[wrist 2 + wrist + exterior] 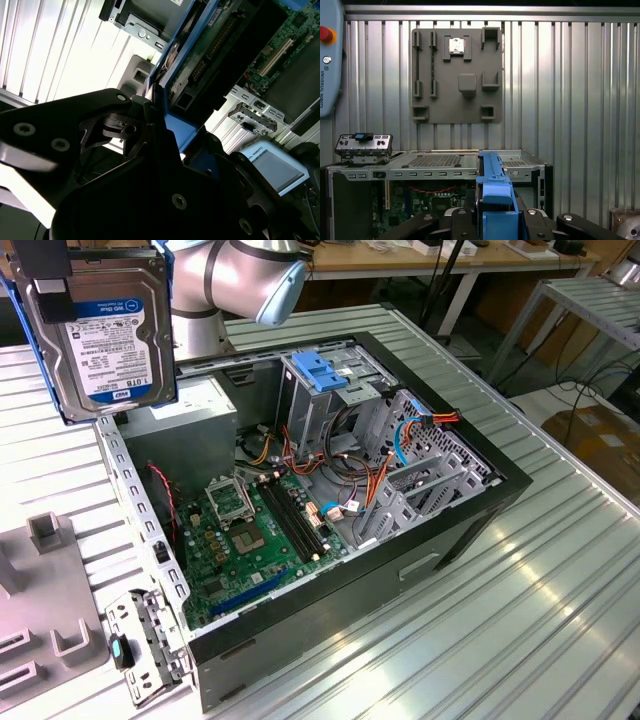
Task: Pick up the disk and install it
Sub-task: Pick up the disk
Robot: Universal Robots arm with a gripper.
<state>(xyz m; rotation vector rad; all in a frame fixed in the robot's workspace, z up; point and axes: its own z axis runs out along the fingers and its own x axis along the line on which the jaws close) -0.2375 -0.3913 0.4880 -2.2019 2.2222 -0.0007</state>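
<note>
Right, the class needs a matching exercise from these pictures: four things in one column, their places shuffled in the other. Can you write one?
Things
1. disk
2. motherboard
3. blue-topped cage
4. grey fixture plate

Places
A. lying flat on the ribbed table
B. lying flat at the bottom of the open case
C. clamped in the gripper, off the table
D. standing upright inside the case

Pairs: 1-C, 2-B, 3-D, 4-A

Exterior view: raised, angled down on the open computer case (330,602); the disk (100,340) close to the lens.
First wrist view: squarely down past the disk onto case and fixture plate (455,107).
Second wrist view: tight along the disk.
Shared: case, disk.
</note>
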